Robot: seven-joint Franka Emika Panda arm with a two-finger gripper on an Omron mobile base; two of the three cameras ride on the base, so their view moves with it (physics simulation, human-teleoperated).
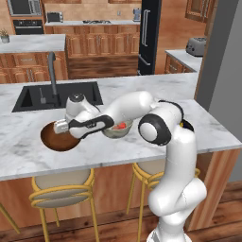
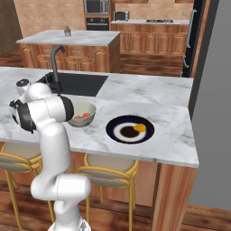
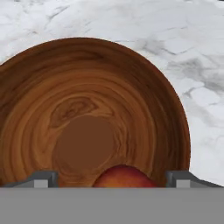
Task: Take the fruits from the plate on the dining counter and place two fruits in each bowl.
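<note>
Marbled dining counter (image 1: pixel 28 156): hand (image 3: pixel 111 179) spread over wooden bowl (image 3: pixel 87 109), reddish fruit (image 3: pixel 124 177) inside.

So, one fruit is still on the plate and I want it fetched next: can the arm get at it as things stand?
Probably yes. The orange fruit lies uncovered on the plate, nothing beside it, and the gripper is open over the wooden bowl.

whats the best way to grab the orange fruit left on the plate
Come straight down on the orange fruit and close the tool across its widest middle. It is small and round, so no side is better than another, and it sits on the flat dark plate, whose low rim leaves room for the fingers on either side.
</note>
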